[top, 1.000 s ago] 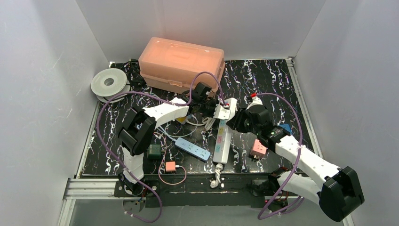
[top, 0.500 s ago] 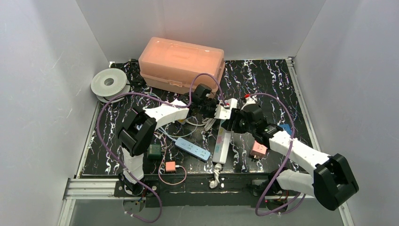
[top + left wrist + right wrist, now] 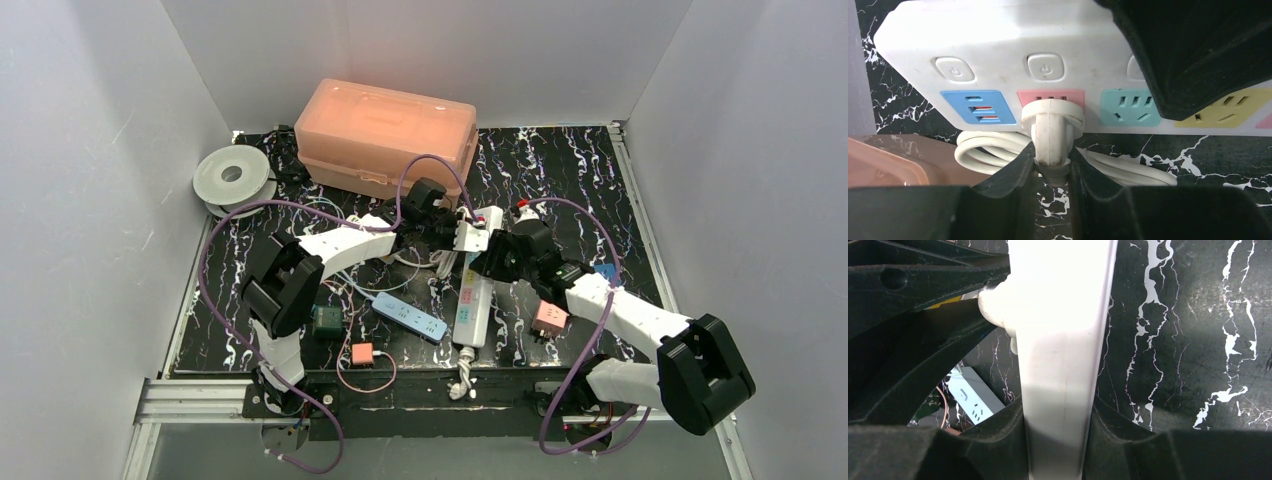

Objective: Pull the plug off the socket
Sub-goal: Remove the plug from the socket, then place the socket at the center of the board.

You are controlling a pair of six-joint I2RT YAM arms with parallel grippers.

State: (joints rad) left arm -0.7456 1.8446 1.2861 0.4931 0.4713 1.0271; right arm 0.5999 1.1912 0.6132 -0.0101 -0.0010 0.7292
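Left gripper (image 3: pixel 1052 155): reaches in from the strip's 9 o'clock side, fingers pressed together on the white plug (image 3: pixel 1052 120), pinching its neck.

Plug: seated in the pink socket (image 3: pixel 1073 95), second from the far end of the white power strip (image 3: pixel 1008 45). Collar flush to the face, no prongs visible. Its cord (image 3: pixel 988 150) coils just beside the strip.

Right gripper (image 3: pixel 1055 415): at the strip's 3 o'clock side, jaws clamped across the strip body to brace it.

Status: both grasps look set, but extraction is not done. What remains is to draw the plug straight out toward 9 o'clock while holding the strip down.
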